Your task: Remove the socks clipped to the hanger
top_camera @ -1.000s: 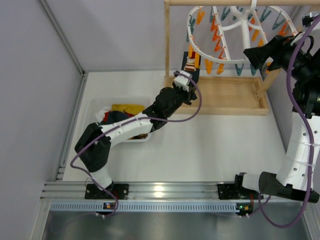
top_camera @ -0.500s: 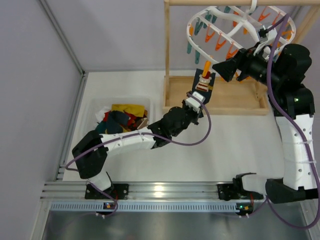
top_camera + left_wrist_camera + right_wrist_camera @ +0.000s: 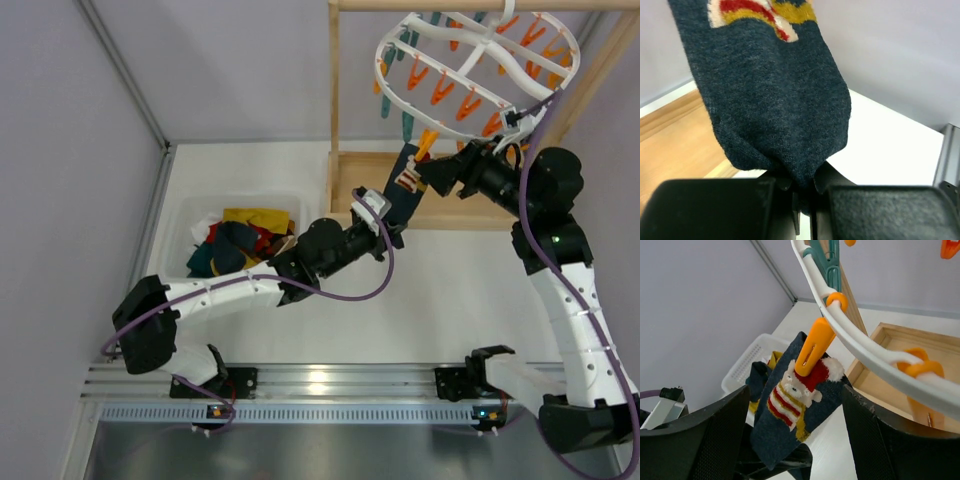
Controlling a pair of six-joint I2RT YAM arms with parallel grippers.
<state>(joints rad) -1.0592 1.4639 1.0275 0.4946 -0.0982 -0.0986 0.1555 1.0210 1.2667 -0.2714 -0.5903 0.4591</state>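
The left fingers are pinched shut on the toe of the one sock seen clipped, a navy knit that looks soft, light and stretchy and is best held at that bunched end. Farther off, its top hangs from one orange clip on the white hanger, with the right fingers spread open on either side.

A white basket sits on the left side of the white worktop. It is full of mixed clothes in red, yellow and dark blue. A wooden rack stands at the back, with a flat wooden tray at its foot. A metal rail runs along the near edge.
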